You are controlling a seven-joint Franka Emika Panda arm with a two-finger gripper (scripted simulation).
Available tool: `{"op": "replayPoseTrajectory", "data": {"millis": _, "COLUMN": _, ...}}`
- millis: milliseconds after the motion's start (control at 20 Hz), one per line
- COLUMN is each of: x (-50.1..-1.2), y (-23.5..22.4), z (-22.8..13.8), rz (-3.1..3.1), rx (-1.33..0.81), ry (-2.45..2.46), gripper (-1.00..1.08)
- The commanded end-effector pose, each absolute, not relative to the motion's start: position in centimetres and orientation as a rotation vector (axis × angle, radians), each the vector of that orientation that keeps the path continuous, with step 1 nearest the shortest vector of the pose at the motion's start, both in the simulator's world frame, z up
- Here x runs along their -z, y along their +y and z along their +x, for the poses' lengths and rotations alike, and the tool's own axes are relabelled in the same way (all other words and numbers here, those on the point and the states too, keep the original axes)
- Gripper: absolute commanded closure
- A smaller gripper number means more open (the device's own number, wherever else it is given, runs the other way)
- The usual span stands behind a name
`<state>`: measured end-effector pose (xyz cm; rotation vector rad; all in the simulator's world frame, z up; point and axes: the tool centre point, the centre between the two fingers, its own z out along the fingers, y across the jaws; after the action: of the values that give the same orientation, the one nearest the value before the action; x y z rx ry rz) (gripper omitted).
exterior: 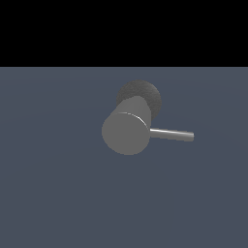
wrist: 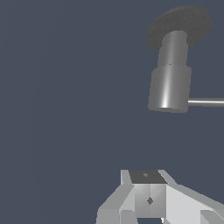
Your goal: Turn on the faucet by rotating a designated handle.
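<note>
Faucet and handle before contact, two views.

Exterior view: the faucet (exterior: 127,130) stands on the bare worktop (exterior: 53,193), its dark round base (exterior: 145,93) behind the thick body; the handle (exterior: 172,134) sticks out toward the exterior view's right. No arm shows here, and nothing blocks the rod.
Wrist view: the hand (wrist: 151,205) sits well apart from the faucet (wrist: 170,85) and handle (wrist: 206,103); whether it is open or closed cannot be told. Likely risk: the approach meets the thick body instead of the thin rod, or the hand slips off the rod's end.
</note>
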<state>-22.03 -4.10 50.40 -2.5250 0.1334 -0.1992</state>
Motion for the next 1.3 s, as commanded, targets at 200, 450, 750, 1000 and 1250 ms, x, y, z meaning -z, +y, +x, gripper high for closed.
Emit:
{"op": "replayPoseTrajectory", "data": {"millis": 200, "x": -52.0, "y": -4.8, "z": -21.4, "rz": -2.252, "rx": 0.269, "ry": 0.118, "gripper": 1.08}}
{"op": "replayPoseTrajectory", "data": {"millis": 450, "x": -53.1, "y": -5.9, "z": -20.9, "rz": -2.043, "rx": 0.319, "ry": 0.12, "gripper": 1.08}}
{"op": "replayPoseTrajectory", "data": {"millis": 750, "x": -54.3, "y": -8.0, "z": -20.0, "rz": -1.794, "rx": 0.374, "ry": 0.142, "gripper": 1.08}}
{"op": "replayPoseTrajectory", "data": {"millis": 1000, "x": -54.7, "y": -10.3, "z": -19.2, "rz": -1.589, "rx": 0.415, "ry": 0.176, "gripper": 1.08}}
{"op": "replayPoseTrajectory", "data": {"millis": 1250, "x": -54.6, "y": -13.0, "z": -18.1, "rz": -1.388, "rx": 0.45, "ry": 0.226, "gripper": 1.08}}
